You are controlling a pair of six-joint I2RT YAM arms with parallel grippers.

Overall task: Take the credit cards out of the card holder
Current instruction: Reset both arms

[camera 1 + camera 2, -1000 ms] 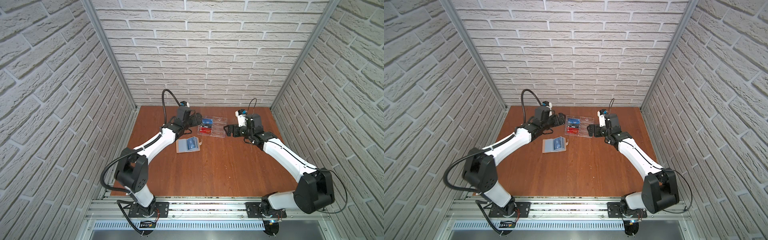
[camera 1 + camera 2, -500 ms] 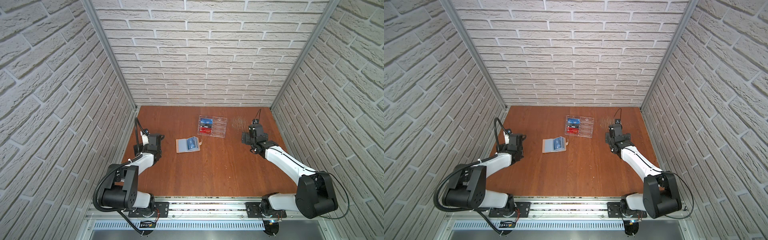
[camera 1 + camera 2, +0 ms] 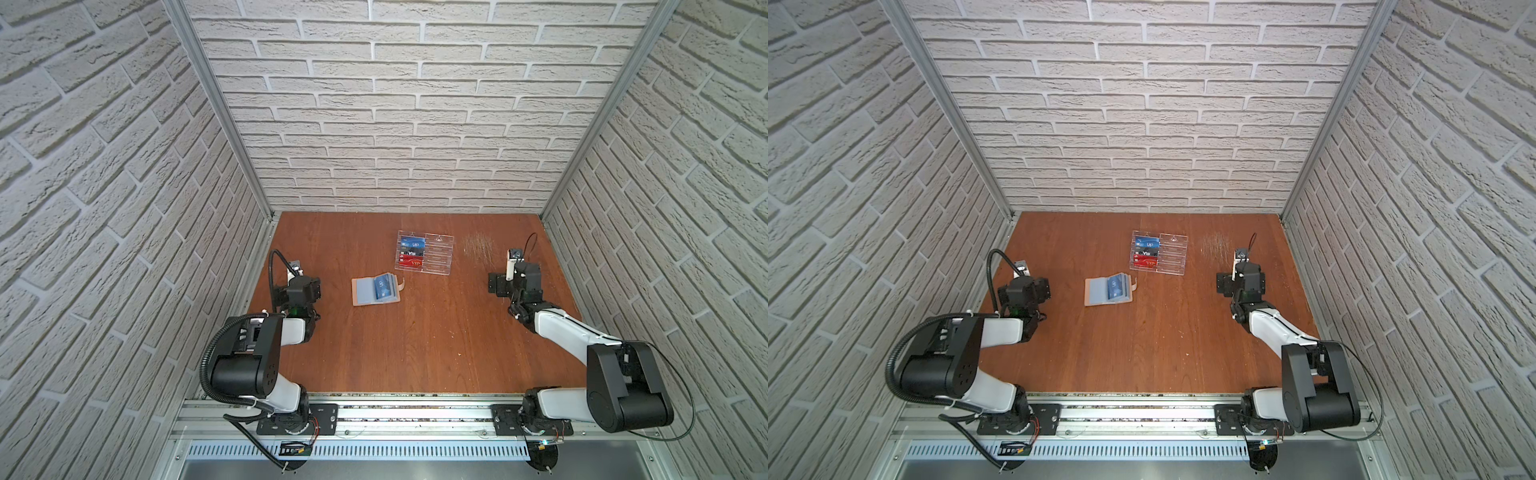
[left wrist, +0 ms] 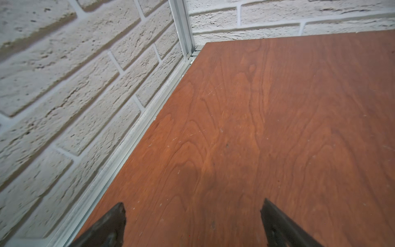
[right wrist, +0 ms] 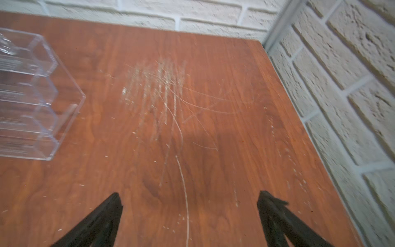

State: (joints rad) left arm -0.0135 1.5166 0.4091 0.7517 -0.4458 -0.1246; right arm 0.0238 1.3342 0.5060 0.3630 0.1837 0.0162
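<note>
Lying open on the wooden table [image 3: 415, 340], the card holder [image 3: 376, 289] sat just in front of the clear rack [image 3: 432, 259], blue credit cards [image 3: 383, 286] tucked in its sleeves. The left gripper [image 4: 193, 203] and right gripper [image 5: 189, 193] hung empty, jaws spread wide, well apart from it

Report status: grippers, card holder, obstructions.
Jaws open, empty: left gripper, right gripper. Mid-table, card holder lies open, blue credit card in sleeve. Nothing over it; acrylic rack apart, behind.
</note>
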